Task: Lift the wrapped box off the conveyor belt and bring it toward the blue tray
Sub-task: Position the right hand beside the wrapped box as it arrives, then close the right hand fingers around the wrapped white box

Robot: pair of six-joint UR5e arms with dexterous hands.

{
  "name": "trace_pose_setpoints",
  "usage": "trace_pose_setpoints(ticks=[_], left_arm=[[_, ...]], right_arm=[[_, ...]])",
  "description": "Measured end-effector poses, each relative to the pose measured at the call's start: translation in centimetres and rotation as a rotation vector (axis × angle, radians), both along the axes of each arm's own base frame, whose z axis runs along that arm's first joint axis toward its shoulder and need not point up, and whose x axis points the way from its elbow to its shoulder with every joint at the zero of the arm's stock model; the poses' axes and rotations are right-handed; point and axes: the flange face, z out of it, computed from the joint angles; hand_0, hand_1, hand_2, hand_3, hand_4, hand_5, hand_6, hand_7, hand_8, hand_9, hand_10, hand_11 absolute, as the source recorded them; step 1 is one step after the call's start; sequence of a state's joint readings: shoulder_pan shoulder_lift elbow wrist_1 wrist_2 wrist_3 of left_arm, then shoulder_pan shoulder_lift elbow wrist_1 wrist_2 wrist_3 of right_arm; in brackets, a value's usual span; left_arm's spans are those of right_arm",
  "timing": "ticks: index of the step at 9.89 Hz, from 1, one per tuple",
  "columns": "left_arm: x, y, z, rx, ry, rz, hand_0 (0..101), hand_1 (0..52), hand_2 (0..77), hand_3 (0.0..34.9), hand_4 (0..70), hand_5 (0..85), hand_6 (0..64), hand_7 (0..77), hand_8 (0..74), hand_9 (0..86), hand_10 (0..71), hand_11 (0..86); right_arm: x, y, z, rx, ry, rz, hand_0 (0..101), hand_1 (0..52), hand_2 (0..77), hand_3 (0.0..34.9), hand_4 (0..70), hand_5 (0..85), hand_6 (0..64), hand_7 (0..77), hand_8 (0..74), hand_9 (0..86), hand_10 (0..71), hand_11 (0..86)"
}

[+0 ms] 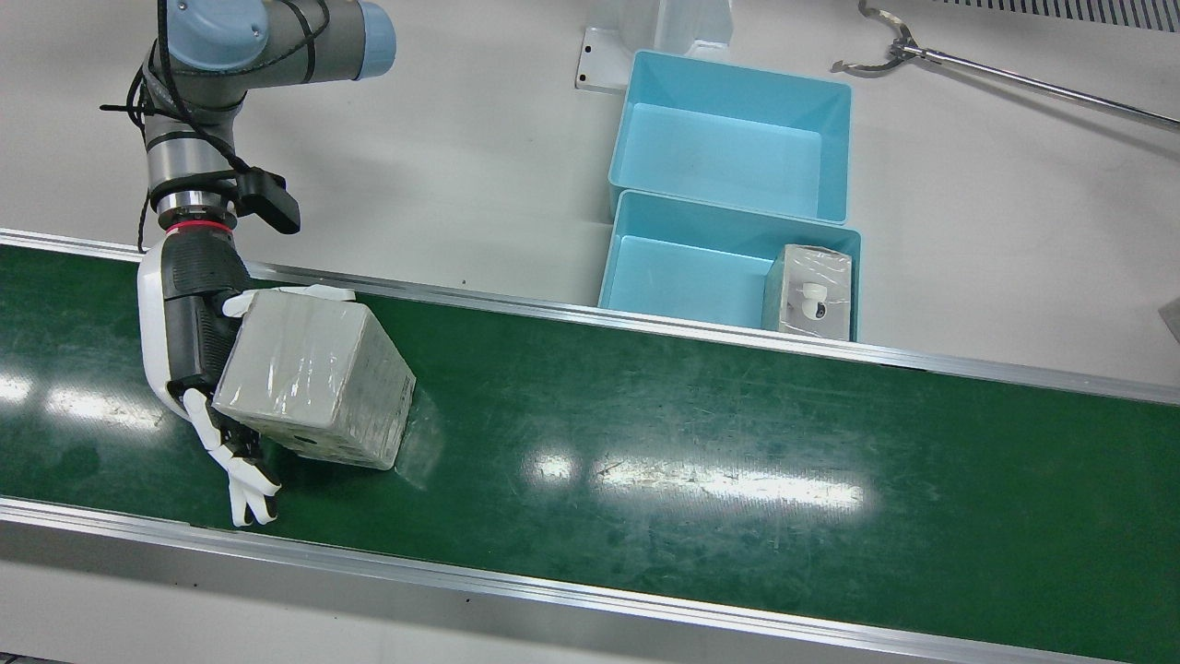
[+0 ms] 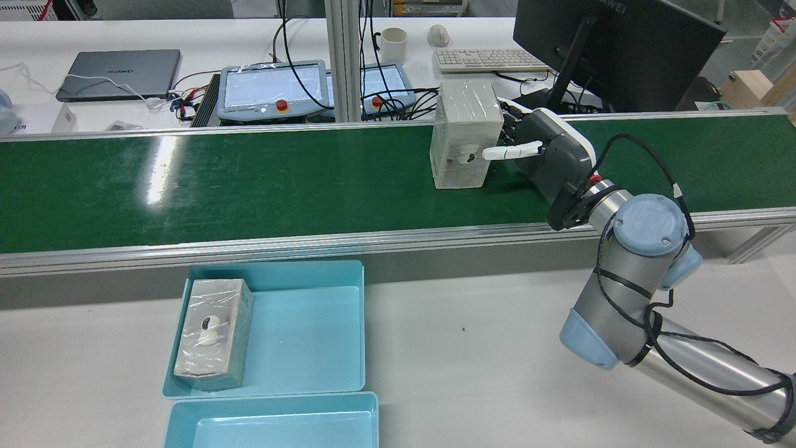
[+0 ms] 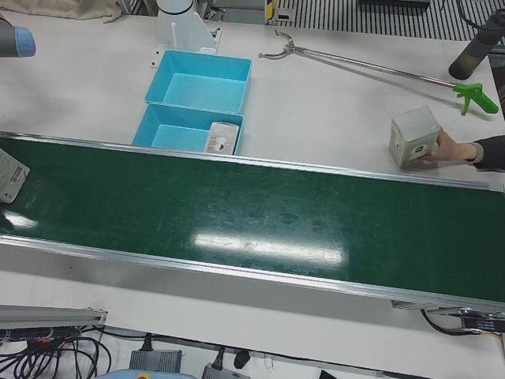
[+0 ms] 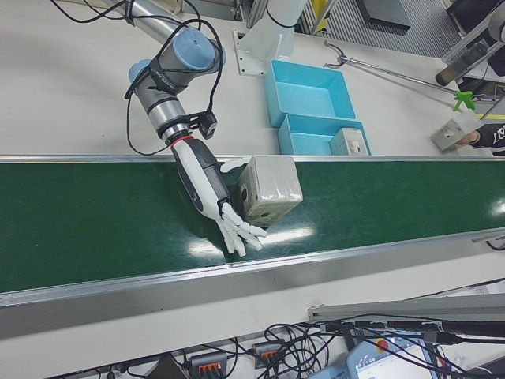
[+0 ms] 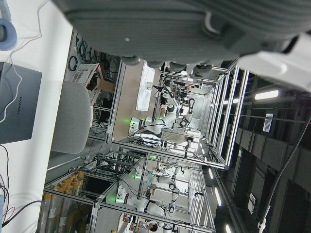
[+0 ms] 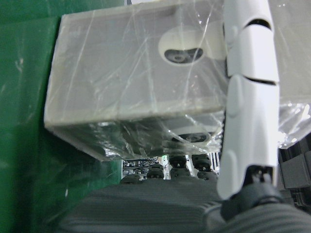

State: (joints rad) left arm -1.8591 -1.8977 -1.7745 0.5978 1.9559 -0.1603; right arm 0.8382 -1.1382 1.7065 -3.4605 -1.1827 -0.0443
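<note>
**Carefully now: box not yet gripped, tray well off to the right**

Right now the right hand is open against the wrapped box at the left of the front view. One white finger lies along the box's upper edge, the palm presses its left face, and the other fingers reach beneath and past its lower corner. The box is upright; whether it has fully cleared the belt I cannot tell. In the right hand view a finger crosses the printed face, over crinkled film.

To do this step well, I judge the hand should close firmly before any sideways travel, since the film looks slippery and the hold will be from one side. Lift straight up first, then swing right across the belt's far rail toward the near blue tray, which already holds another box at its right end, so aim for the bare left part.

The right arm reaches down from the upper left, wrist bent steeply, forearm nearly vertical over the belt. The left hand shows only as a blurred palm edge in its own camera; its state I cannot tell.
</note>
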Motion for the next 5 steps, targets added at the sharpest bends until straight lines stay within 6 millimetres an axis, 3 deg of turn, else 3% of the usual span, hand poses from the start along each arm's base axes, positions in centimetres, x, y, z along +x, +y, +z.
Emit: trace_pose_setpoints(ticks=[4,5], left_arm=[[0.00,0.00,0.00,0.000,0.000,0.000,0,0.0,1.1,0.0,0.0,1.1,0.5,0.5,0.5,0.5,0.5,0.5],[0.00,0.00,0.00,0.000,0.000,0.000,0,0.0,1.1,0.0,0.0,1.1,0.5,0.5,0.5,0.5,0.5,0.5]], right_arm=[[-0.03,0.02,0.05,-0.002,0.002,-0.001,48,16.4,12.5,0.0,10.9,20.2,3.8,4.9,1.1,3.8,0.0,0.5],[-0.05,0.03,0.04,-0.003,0.003,-0.002,49,18.5,20.7,0.0,12.0,27.3,8.2,11.4,4.9,8.7,0.0,0.5]])
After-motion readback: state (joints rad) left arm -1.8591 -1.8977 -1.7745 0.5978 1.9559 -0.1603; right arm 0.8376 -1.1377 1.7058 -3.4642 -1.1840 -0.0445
